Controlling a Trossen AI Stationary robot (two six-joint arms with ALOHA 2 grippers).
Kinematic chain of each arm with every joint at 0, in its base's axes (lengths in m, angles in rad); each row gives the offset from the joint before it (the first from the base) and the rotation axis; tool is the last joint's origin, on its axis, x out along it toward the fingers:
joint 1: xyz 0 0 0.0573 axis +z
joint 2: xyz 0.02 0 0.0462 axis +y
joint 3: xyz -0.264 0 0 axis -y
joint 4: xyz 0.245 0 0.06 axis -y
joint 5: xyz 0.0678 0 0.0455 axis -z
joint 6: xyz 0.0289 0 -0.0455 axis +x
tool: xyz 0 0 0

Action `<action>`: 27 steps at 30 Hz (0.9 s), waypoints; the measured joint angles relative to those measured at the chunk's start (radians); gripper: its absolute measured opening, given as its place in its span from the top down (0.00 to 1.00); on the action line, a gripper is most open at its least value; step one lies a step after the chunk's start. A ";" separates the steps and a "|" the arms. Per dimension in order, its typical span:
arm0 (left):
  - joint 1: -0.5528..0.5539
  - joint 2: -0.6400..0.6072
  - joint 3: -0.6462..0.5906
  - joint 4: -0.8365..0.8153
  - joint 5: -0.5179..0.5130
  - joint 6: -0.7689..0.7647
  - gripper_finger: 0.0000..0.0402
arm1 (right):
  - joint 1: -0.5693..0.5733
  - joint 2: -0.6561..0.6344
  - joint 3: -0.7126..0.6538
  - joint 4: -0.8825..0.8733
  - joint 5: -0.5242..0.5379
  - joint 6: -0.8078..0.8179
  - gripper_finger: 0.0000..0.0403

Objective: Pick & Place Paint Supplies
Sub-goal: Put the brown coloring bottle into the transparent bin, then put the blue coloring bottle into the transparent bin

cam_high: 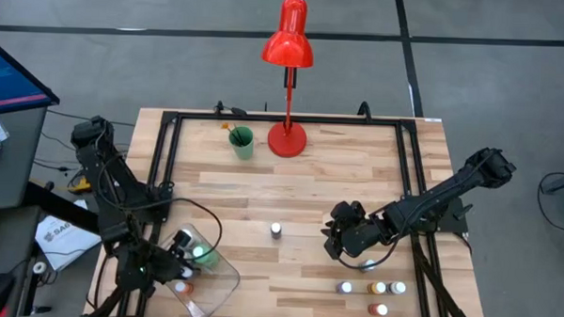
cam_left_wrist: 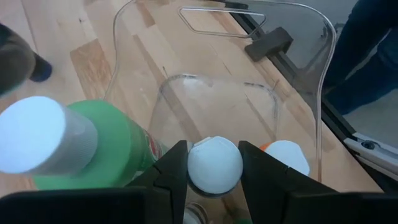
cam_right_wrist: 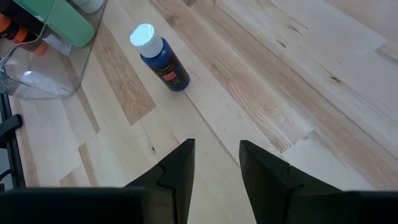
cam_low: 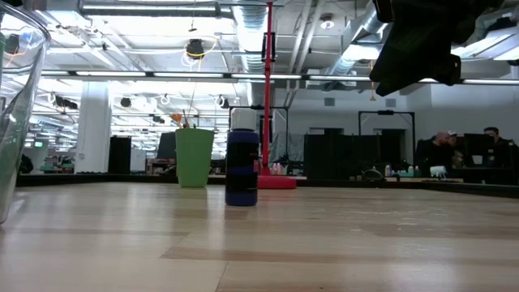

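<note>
Fingers of my left gripper (cam_left_wrist: 214, 171) are clamped on the white cap of a small paint bottle (cam_left_wrist: 214, 163), held over the mouth of the clear plastic tray (cam_high: 223, 286) at the near left of the table (cam_high: 290, 196). Just beside it in the tray stands the large green bottle (cam_left_wrist: 109, 146), and another white-capped bottle (cam_left_wrist: 287, 157) with orange showing sits on the far side of my fingers. I judge this the placing step: I want the bottle lowered straight into the free gap between those two, base down on the tray floor, before I let go, and I should keep clear of the green bottle so I don't tip it. My right gripper (cam_right_wrist: 216, 163) hangs empty with its fingers apart, above bare wood right of centre, looking toward the blue bottle (cam_right_wrist: 160, 57), which stands upright alone at mid-table. Further out, five more small bottles (cam_high: 371, 292) wait near the table's front right edge, and the green cup (cam_high: 241, 141) and red lamp (cam_high: 288, 74) stand at the back.
</note>
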 joint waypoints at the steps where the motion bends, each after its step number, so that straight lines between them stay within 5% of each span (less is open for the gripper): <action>1: 0.000 0.000 0.000 0.000 0.000 0.000 0.71 | 0.000 0.000 0.000 0.000 0.000 0.000 0.70; 16: 0.000 -0.005 -0.001 0.009 0.022 0.044 0.62 | 0.000 0.000 0.000 0.000 0.000 0.000 0.70; 27: 0.045 -0.213 0.092 -0.010 -0.012 0.026 0.59 | -0.002 0.000 0.000 0.004 -0.002 0.000 0.70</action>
